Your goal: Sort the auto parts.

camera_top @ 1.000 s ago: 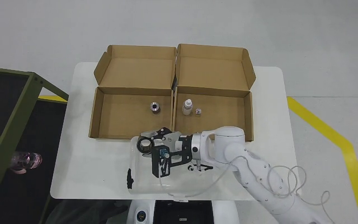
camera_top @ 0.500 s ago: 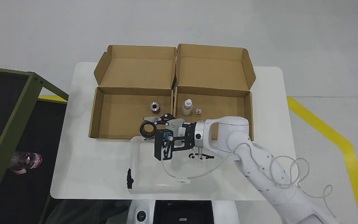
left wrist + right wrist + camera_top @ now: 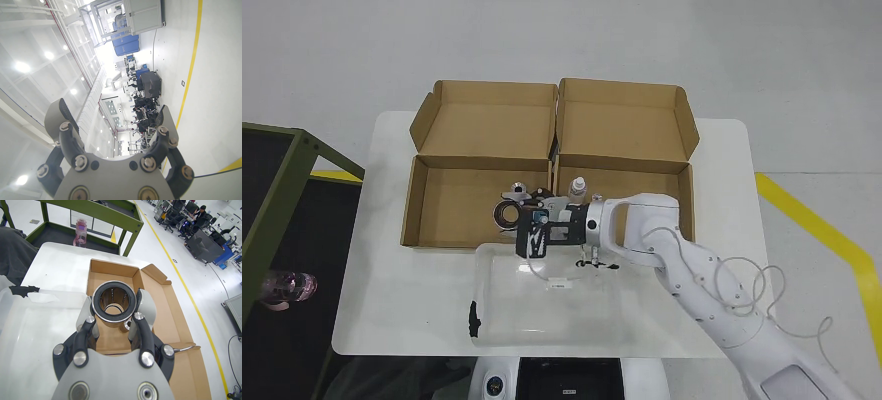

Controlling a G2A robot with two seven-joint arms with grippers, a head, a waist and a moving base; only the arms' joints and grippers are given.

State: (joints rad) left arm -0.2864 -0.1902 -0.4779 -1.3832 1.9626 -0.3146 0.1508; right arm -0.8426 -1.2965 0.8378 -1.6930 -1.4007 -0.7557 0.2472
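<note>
My right gripper (image 3: 114, 306) is shut on a linear bearing (image 3: 114, 303), a steel sleeve with a black ring end and ball rows inside. In the top view the bearing (image 3: 507, 211) hangs over the right part of the left cardboard box (image 3: 447, 210), just inside its front wall. A small metal part (image 3: 126, 325) lies on that box's floor under the fingers, and the top view shows the metal part (image 3: 515, 189) just behind the bearing. A small white part (image 3: 578, 186) lies in the right cardboard box (image 3: 642, 200). My left gripper (image 3: 113, 113) is open, holds nothing and faces out into the room.
A clear plastic tray (image 3: 542, 305) with black tape (image 3: 474, 322) on its corner sits at the table's front, under my right wrist. Both box lids stand open at the back. A green cart (image 3: 90, 211) carrying a pink bottle (image 3: 81, 233) stands beside the table.
My right gripper has carried the bearing away from above the clear tray, back over the front wall of the left box. The grip has stayed the same.
</note>
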